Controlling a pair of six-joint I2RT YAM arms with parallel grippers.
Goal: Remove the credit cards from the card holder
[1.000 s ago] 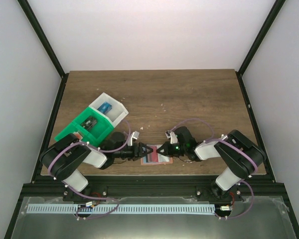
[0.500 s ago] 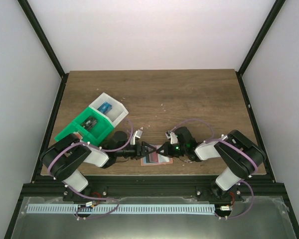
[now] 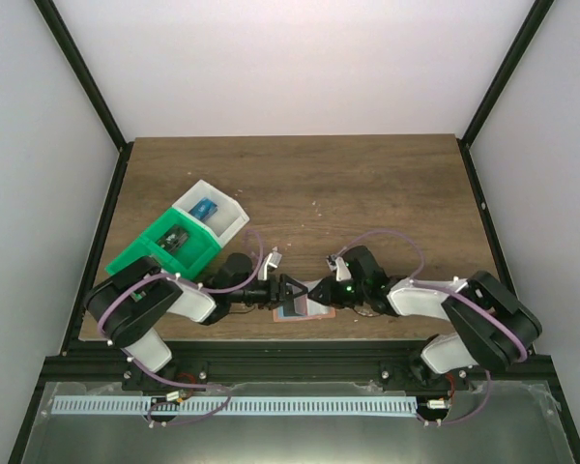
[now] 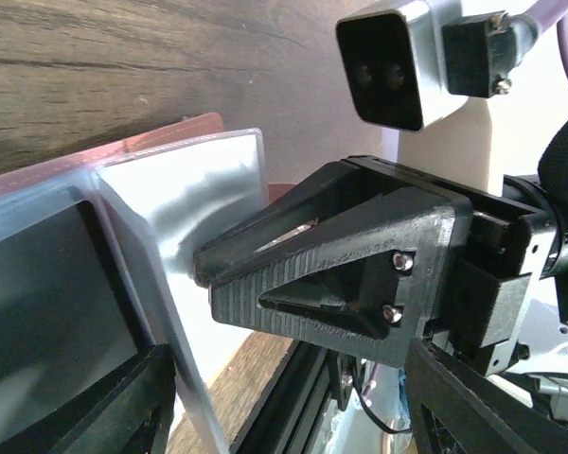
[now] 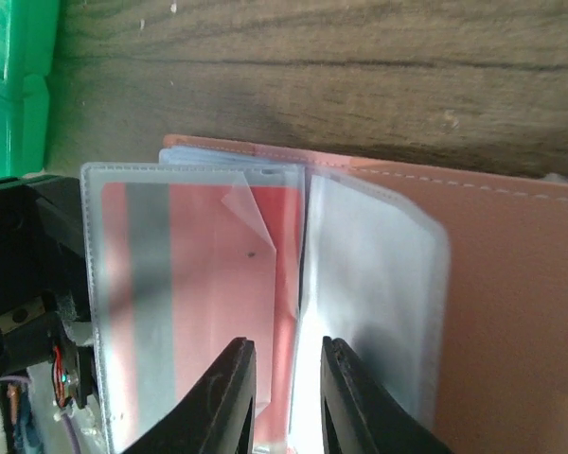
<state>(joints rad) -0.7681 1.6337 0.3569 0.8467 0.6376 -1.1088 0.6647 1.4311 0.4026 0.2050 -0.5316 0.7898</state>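
Right wrist view: the right pincer stands slightly open. Its fingers straddle the lower edge of a clear sleeve and clamp nothing. Just beside it a red card with a grey stripe sits sleeved, its print unreadable. The card holder lies open at the near edge of the surface. The left pincer is wide open, holding nothing, with a dark card by its finger. The green tray and white tray lie to your left. Both arms reach low and inward.

place: robot lab cell | evidence: white panel walls, black frame posts, wooden table
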